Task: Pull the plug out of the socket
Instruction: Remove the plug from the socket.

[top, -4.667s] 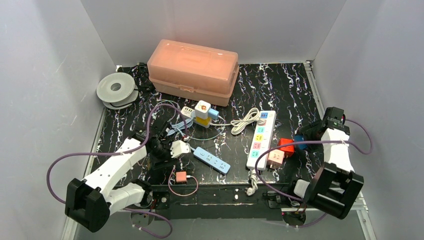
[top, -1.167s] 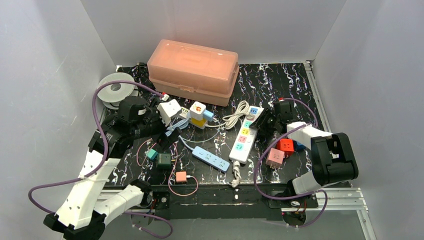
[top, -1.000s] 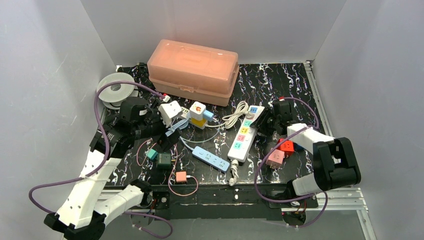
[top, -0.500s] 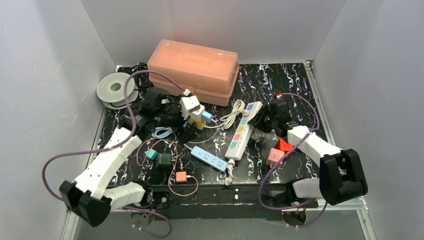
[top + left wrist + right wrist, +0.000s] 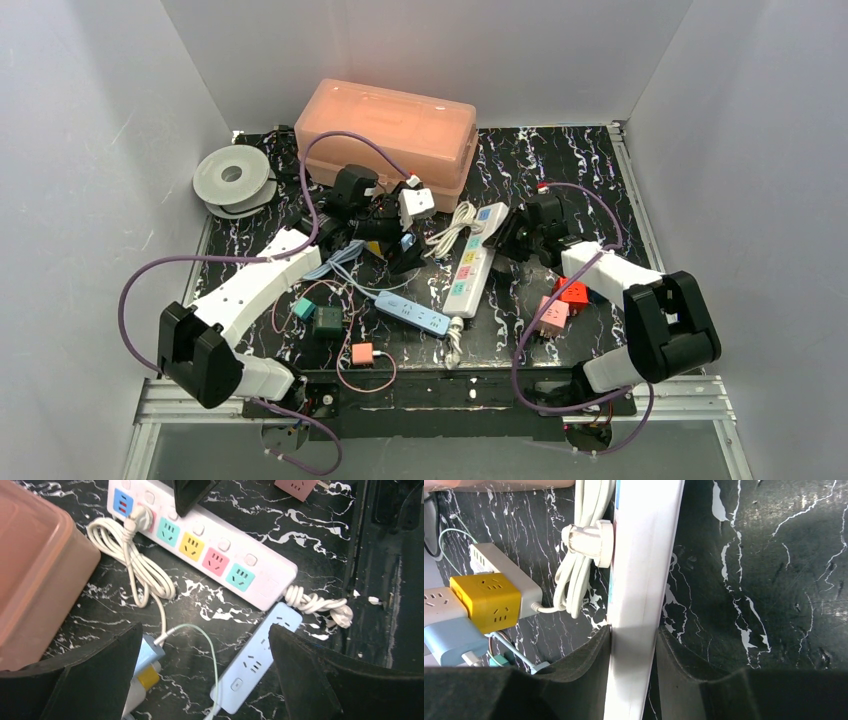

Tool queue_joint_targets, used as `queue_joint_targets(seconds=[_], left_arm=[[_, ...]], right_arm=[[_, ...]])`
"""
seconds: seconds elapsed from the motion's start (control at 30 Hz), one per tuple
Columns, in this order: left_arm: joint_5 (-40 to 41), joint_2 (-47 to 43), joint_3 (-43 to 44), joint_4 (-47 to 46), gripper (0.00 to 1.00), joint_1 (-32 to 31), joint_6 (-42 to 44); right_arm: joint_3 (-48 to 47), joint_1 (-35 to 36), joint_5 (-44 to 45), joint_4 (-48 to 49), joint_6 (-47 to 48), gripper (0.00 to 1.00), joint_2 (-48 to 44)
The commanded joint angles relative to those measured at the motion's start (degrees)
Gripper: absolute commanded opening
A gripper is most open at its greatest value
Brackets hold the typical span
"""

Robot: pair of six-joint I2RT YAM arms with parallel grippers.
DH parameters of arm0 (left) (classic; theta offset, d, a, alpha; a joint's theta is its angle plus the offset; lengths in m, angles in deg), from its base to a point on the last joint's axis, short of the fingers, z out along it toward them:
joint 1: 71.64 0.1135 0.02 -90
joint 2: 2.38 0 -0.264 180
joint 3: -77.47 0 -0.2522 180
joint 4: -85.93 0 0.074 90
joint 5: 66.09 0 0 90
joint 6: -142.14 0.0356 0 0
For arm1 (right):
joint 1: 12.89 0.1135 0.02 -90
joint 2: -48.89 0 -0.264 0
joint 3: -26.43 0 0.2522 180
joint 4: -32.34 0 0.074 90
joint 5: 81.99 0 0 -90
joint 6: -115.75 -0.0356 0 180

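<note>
Plug [image 5: 588,542] is what I'm after. It sits seated in the white power strip [image 5: 210,535], so the pull itself has not begun, and I judge this to be the bracing-and-approach step. My right pincer [image 5: 633,647] is pinching the strip through its thickness, one finger on the socket face and one on the back. The plug projects from the strip's face just ahead of those fingers, on the left-finger side, with its bundled white cord [image 5: 579,582] running off it. Further out on that same side lies a yellow cube adapter [image 5: 486,600]. My left pincer [image 5: 204,630] is spread wide with nothing between its fingers, hovering above the bench [image 5: 310,545]. Under its gap I see mostly bare marble. A small blue strip [image 5: 255,665] lies near the right finger, and the plug is well ahead, off toward the left finger, at the strip's blue-socket end. Next, I reckon, the left pincer has to travel forward and across until it straddles the plug's body rather than the cord. Then it should close there and draw straight out along the pins while the right one holds the strip steady. A skewed pull could drag the whole strip along instead of freeing the plug.
</note>
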Motion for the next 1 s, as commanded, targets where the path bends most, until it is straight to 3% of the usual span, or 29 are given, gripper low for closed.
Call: queue_joint_targets(seconds=[0.0,0.23,0.43,0.77,0.97], left_arm=[[-4.5,2.17,1.14,-2.5,0.98,-0.56,4.94],[-8.83,14.45,9.48,-3.33,0.98,-1.52,15.21],[-10.94,22.23,14.04,-1.43,0.98,-1.64,23.97],[-9.75,27.1,10.87,-8.11,0.98,-4.39,32.58],[-4.46,30.61,11.66,-10.04,0.87,-6.5,37.34]], right_arm=[[-1.21,2.38,-2.73,4.98,0.78,0.01,-1.88],[-0.87,6.56,0.99,3.0,6.77,0.01,-9.38],[3.49,8.85,2.37,1.99,6.16,0.01,-15.89],[6.68,11.09,3.52,0.4,6.6,0.01,-21.77],[6.53,11.57,3.99,0.06,6.92,0.01,-22.64]])
